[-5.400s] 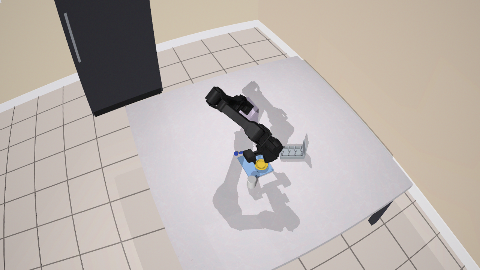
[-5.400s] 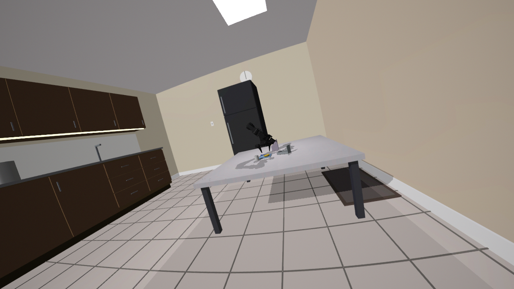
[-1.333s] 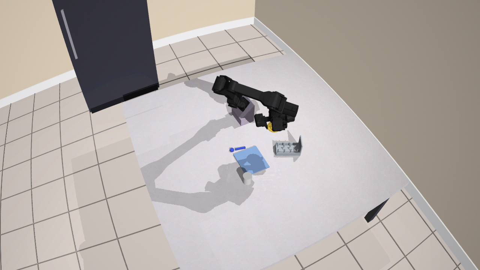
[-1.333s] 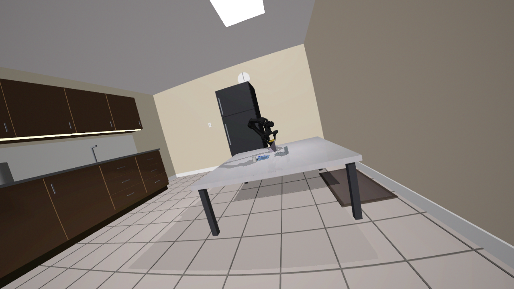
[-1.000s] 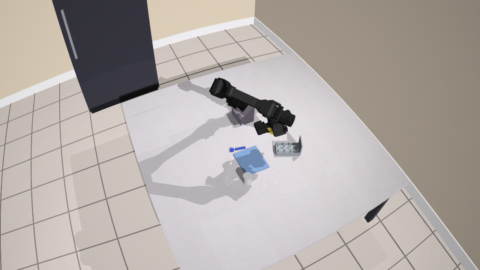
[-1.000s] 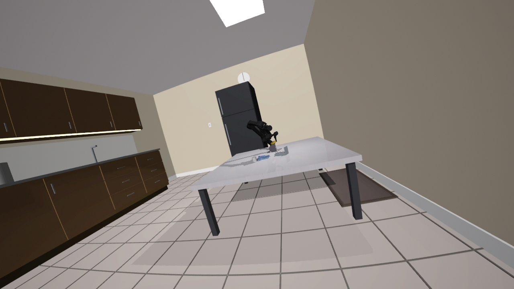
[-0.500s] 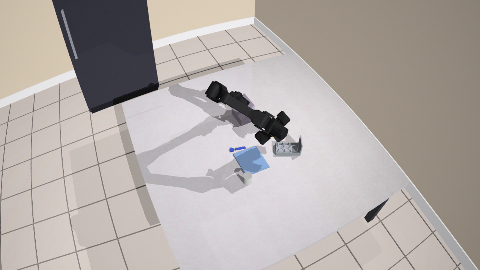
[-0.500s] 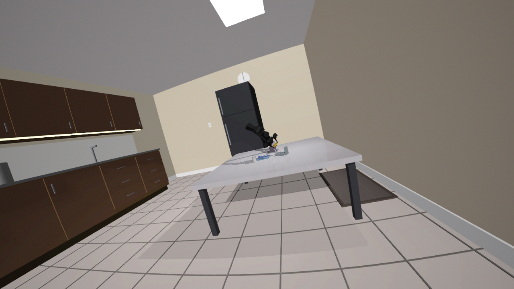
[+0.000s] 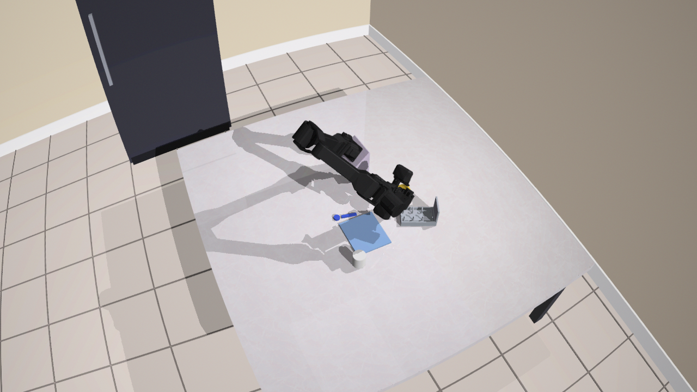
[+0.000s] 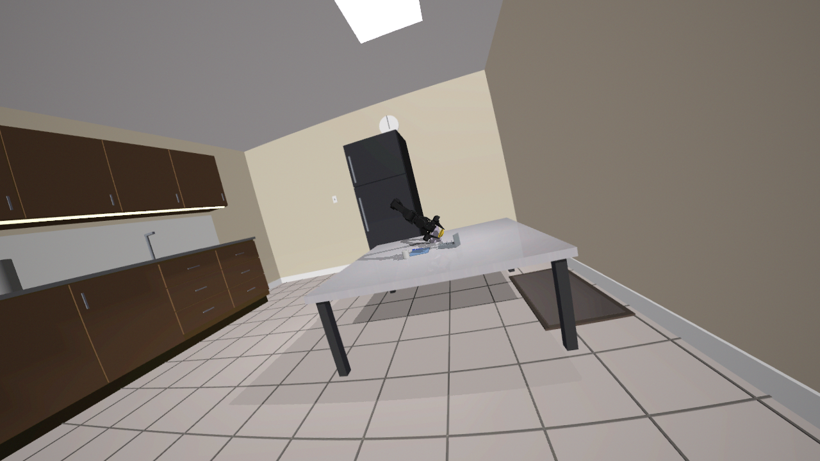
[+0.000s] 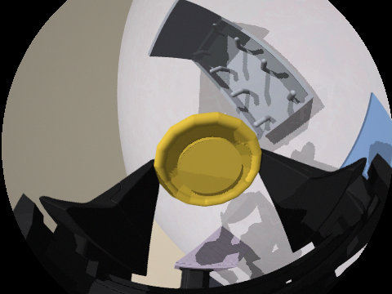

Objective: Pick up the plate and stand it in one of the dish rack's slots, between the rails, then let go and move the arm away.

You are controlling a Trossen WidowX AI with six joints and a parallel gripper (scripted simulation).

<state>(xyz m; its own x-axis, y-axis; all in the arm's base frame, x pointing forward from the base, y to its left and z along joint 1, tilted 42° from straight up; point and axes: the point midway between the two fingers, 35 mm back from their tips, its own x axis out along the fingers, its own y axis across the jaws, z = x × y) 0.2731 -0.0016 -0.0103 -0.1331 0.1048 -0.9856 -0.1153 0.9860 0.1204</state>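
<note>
The yellow round plate [image 9: 404,186] [image 10: 441,232] [image 11: 196,180] is held off the table, and its open face shows in the wrist view. It looks steeply tilted in the exterior view. My gripper [image 11: 208,160] is shut on the plate, with one black finger at each side of its rim. The arm hides most of the plate in the top view. The grey dish rack [image 9: 418,224] [image 10: 456,240] [image 11: 291,126] stands on the table, with short peg-like rails in two rows and a tall panel at one end. The plate is outside the rack, close to it; the exact height is hard to tell.
A blue square board [image 9: 358,233] [image 10: 420,251] [image 11: 369,131] lies left of the rack in the top view. A blue spoon-like utensil [image 9: 348,215] lies by its back edge, and a light grey cup [image 9: 359,260] [image 10: 405,254] stands at its front corner. A pale purple block [image 11: 216,255] is beneath the arm's base.
</note>
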